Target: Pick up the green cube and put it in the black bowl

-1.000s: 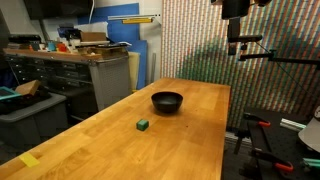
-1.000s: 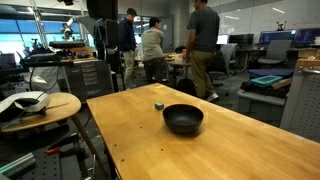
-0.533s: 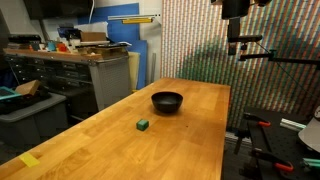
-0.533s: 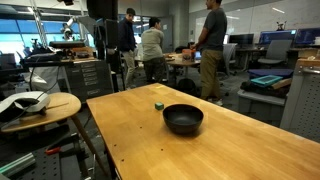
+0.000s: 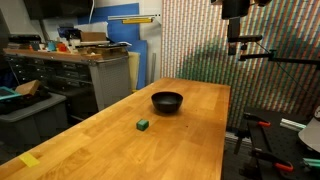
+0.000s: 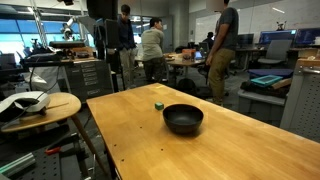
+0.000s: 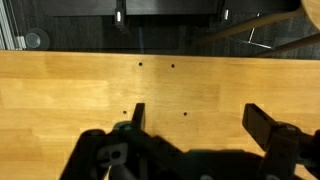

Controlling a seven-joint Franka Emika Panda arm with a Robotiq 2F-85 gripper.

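The green cube point(image 5: 144, 125) is a tiny block on the wooden table, a little nearer the camera than the black bowl point(image 5: 167, 102). It also shows in the exterior view point(image 6: 158, 104) just behind the bowl point(image 6: 183, 119). My gripper point(image 7: 196, 120) shows in the wrist view, open and empty, its two dark fingers wide apart above bare wood. Neither cube nor bowl is in the wrist view. The arm's upper part hangs at the top of the exterior view point(image 5: 235, 20), high above the table's far end.
The wooden table point(image 5: 190, 150) has a yellow tape mark point(image 5: 29, 160) at its near corner. A side table with a white device point(image 6: 25, 101) stands beside it. Workbenches and cabinets point(image 5: 80, 70) lie beyond. People point(image 6: 222, 45) stand in the background.
A person in the background has walked to the right. The gripper, cube and bowl have not moved.
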